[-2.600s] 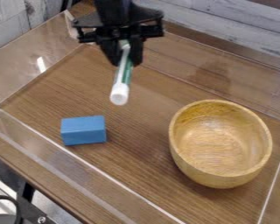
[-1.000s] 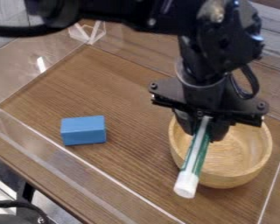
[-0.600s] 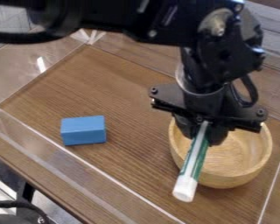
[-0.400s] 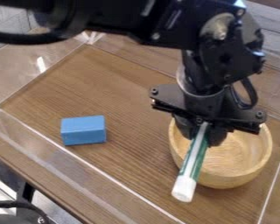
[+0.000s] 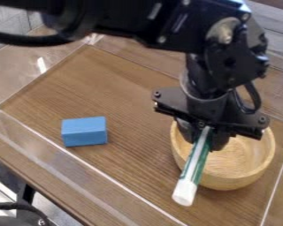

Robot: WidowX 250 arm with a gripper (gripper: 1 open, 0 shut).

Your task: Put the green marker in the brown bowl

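Marker point(image 5: 194, 168) — gripped by its upper end in my tool point(image 5: 205, 128), jaws part-closed; body slants down toward the camera, across the near-left rim of the bowl point(image 5: 237, 164), outer end overhanging.

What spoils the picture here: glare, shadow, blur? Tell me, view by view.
Camera view, the only one: small bright glints on the clear strip edging the wooden table, upper left; the black pincer so dark that its fingertips merge into shadow; soft, grainy detail, the print on the green marker too small to read; no strong motion blur.
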